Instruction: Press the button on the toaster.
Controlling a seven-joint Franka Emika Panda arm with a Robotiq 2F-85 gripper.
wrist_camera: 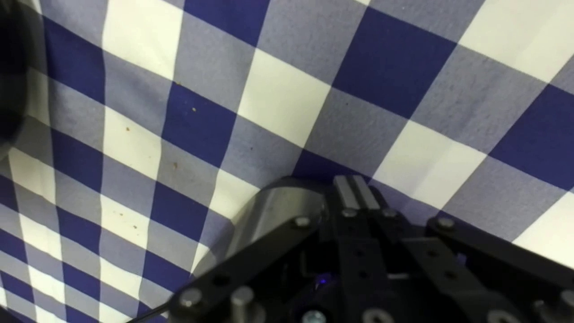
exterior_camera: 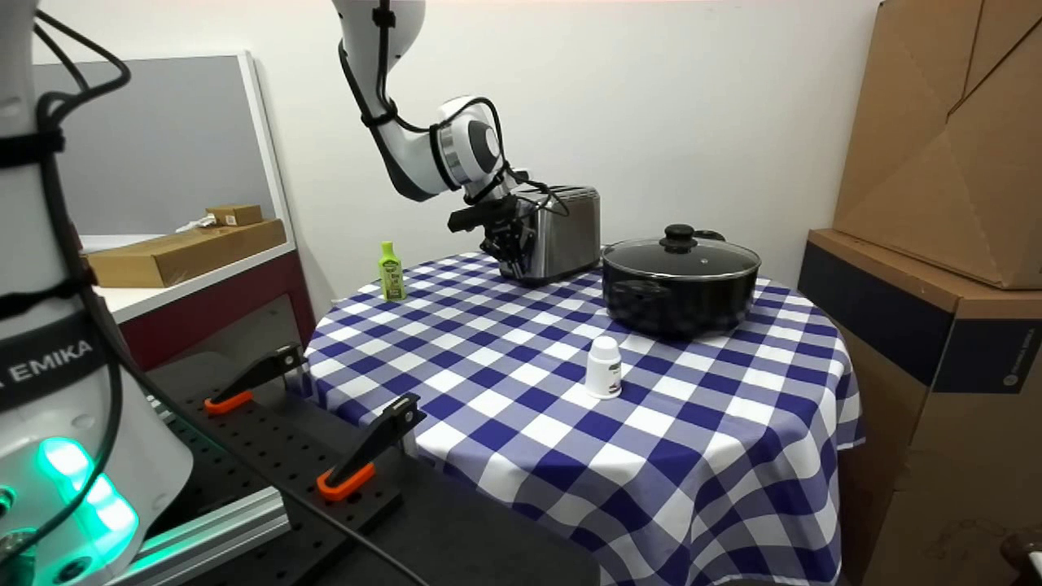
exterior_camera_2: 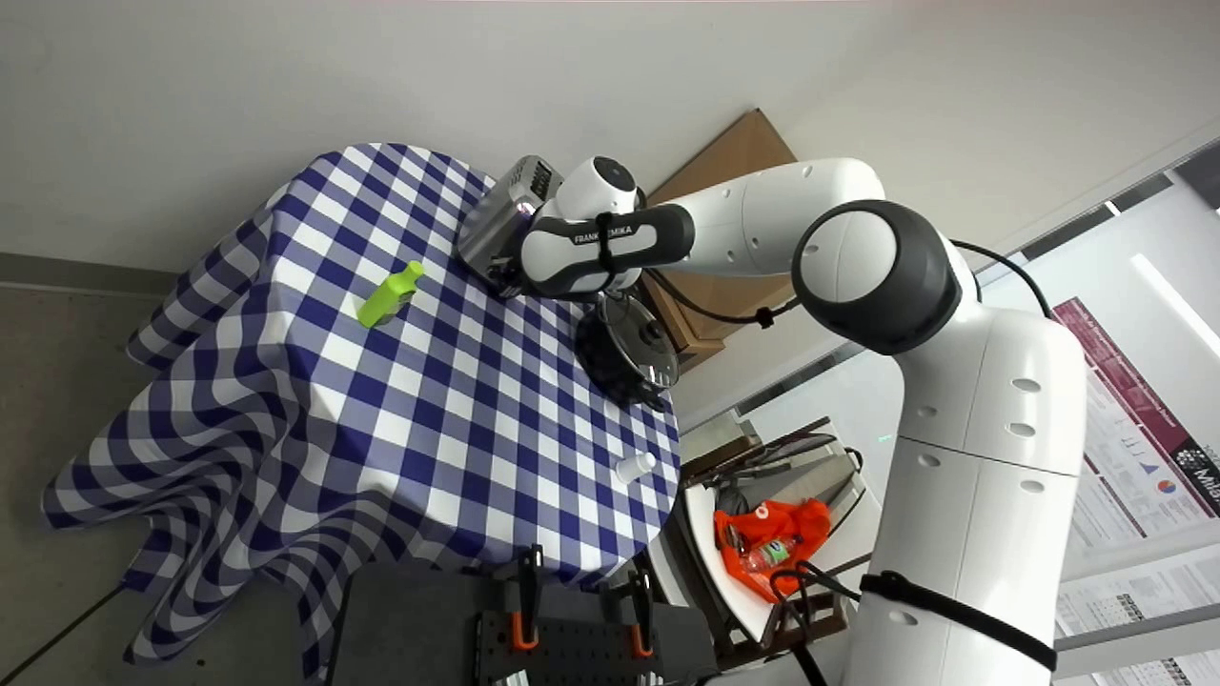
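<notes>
On the checked cloth, toward its far edge and near the black pot, see the toaster, standing upright with the gripper low against or just beside one end; cannot tell which. In the wrist view, note both fingertips pressed tight together, clenched on nothing. Cannot make out the button in any view, perhaps masked by the gripper. Expect a stiff, hollow metal shell, fairly light for its bulk, hard to dent with a gentle push but slick on the polished faces. Likely to skid or twist on loose cloth under a sideways shove, so best press squarely, slowly, along the button's own travel. Do not bother grasping for that. For any steadying, brace a flat side low near the base, never the rounded top edges, too slippery to trust
</notes>
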